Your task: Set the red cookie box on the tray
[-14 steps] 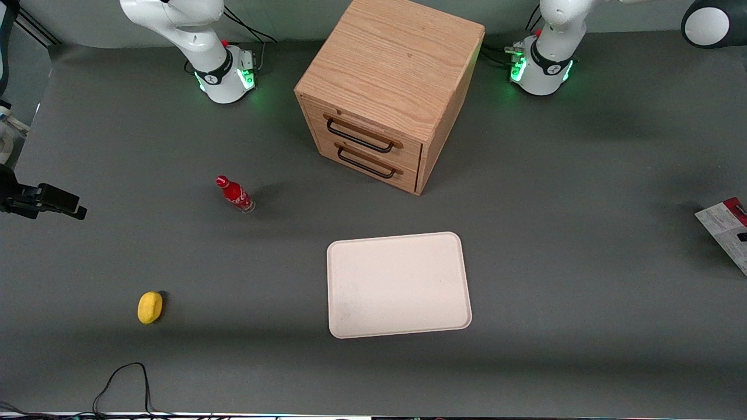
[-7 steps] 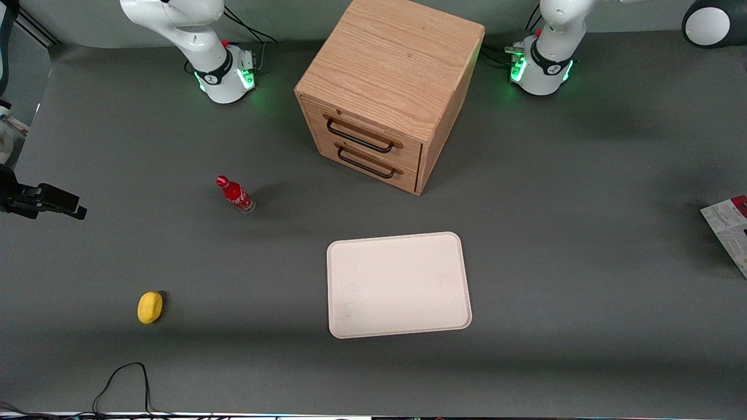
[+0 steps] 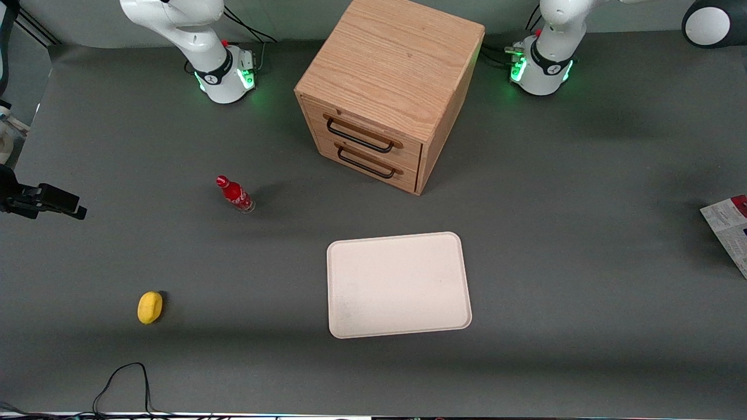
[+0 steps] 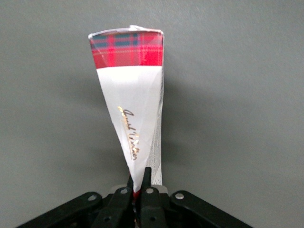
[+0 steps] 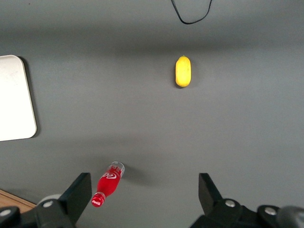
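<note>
On the grey counter (image 3: 583, 245) the tray (image 3: 398, 284) lies flat near the middle, in front of the wooden drawer cabinet (image 3: 385, 93). The red cookie box (image 3: 729, 230) hangs far toward the working arm's end, well apart from the tray. The claw (image 4: 138, 186) pinches the box's one end, its fingers closed on the carton; the box's long axis runs straight away from the claw, above bare counter.
</note>
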